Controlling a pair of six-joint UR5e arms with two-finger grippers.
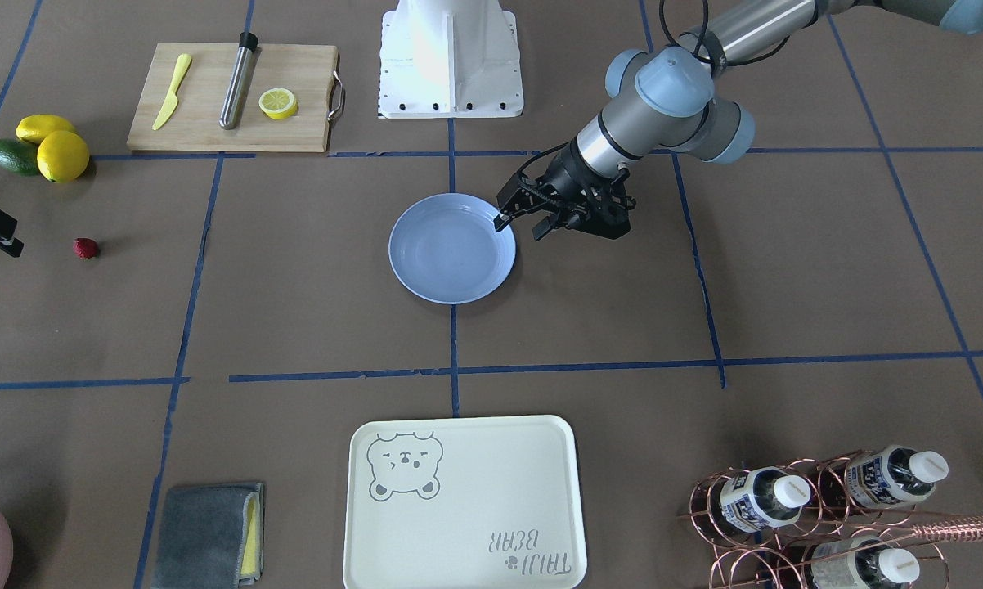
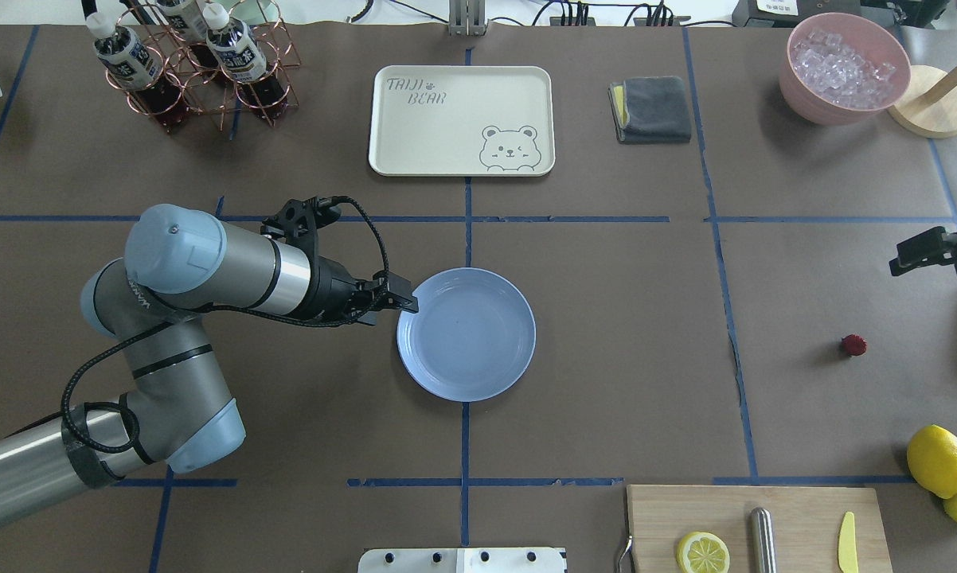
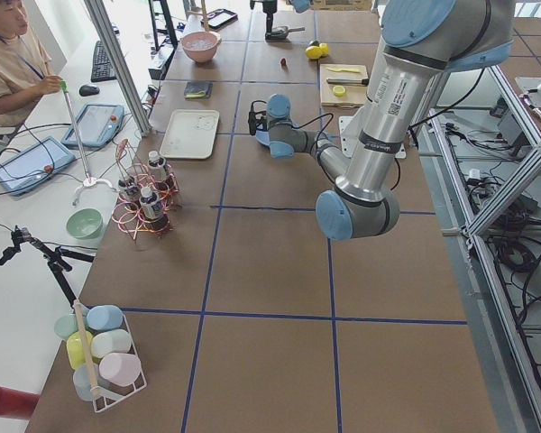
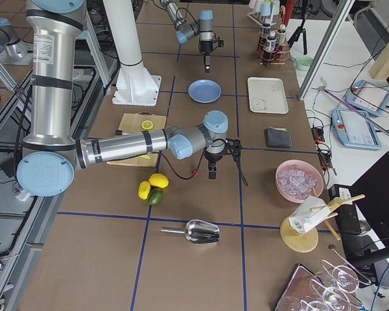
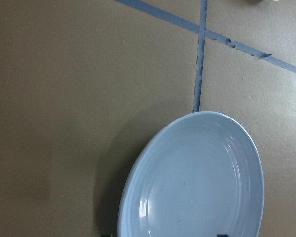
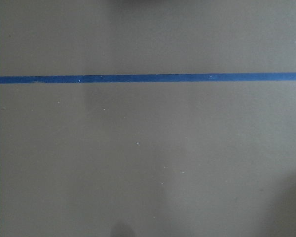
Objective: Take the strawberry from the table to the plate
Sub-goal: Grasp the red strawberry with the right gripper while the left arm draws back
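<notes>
Strawberry (image 1: 86, 248) on surface (image 1: 295, 311), well apart from plate (image 1: 451, 270) (pale blue). Left fingers (image 1: 504, 219) spread wide at plate rim — right fingers (image 2: 912, 259) near berry, state unclear.

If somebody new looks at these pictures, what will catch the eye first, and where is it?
First, the big left arm, its open left gripper at the rim of the pale blue plate in the table's middle. Then the tiny red strawberry, alone on the brown table far to the robot's right, with the right gripper nearby.
</notes>
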